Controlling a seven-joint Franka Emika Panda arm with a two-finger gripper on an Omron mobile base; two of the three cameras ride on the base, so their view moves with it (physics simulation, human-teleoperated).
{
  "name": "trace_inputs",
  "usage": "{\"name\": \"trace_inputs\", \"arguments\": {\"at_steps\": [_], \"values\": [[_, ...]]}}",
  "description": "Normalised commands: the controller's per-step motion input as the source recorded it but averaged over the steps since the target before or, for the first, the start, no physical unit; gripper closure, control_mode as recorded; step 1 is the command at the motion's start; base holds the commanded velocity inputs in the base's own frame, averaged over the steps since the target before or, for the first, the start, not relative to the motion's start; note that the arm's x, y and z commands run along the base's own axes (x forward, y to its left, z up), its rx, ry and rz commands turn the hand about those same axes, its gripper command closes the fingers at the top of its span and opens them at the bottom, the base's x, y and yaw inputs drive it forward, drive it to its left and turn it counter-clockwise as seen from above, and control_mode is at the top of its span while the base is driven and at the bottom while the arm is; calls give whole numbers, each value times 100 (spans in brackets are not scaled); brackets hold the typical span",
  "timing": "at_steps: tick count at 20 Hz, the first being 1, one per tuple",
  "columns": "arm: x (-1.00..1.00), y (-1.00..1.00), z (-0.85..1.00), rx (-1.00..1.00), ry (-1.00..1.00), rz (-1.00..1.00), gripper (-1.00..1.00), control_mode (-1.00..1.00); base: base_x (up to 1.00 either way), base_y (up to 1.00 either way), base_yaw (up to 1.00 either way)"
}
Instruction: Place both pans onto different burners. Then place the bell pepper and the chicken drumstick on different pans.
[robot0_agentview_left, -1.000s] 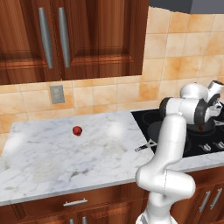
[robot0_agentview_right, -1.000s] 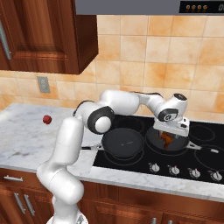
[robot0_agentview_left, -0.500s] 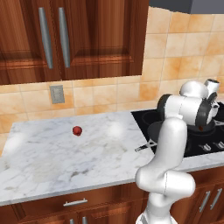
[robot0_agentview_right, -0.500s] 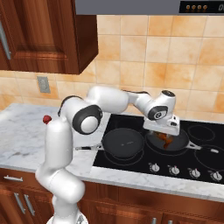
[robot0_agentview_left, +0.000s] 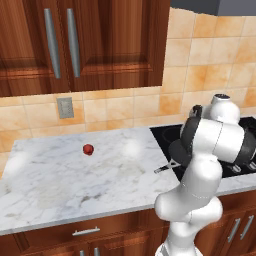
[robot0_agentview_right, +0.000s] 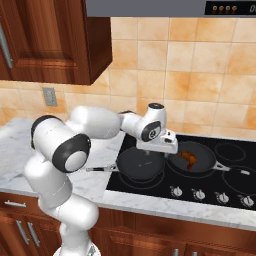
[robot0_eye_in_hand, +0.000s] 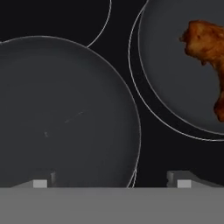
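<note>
Left base view: the bell pepper (robot0_agentview_left: 88, 149) is sitting left of centre on the marble worktop (robot0_agentview_left: 60, 185).

Right base view: the chicken drumstick (robot0_agentview_right: 190, 158) is lying in the right pan (robot0_agentview_right: 196, 161); the left pan (robot0_agentview_right: 140, 164) is sitting empty.

Hand view: the pincer (robot0_eye_in_hand: 112, 182) is hanging wide open, holding nothing. Judging by this, fetching the pepper comes next.

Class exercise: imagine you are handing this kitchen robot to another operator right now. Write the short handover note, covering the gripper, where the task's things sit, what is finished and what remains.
Gripper: open, holding nothing, above the cooktop between the two pans.
Left pan: on a burner, empty, handle pointing toward the counter.
Right pan: on a separate burner, with the chicken drumstick in it.
Bell pepper: on the marble counter, well left of the cooktop, untouched.
Done: both pans on different burners; drumstick placed.
Left: fetch the bell pepper and set it in the empty left pan.
</note>
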Motion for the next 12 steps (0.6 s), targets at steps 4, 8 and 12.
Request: {"name": "trace_inputs", "arguments": {"at_steps": [4,8,12], "values": [[-6,83,24,0,0,1,-100,-100,0,0,0],[-9,85,19,0,0,2,-100,-100,0,0,0],[-15,77,12,4,0,2,-100,-100,0,0,0]]}}
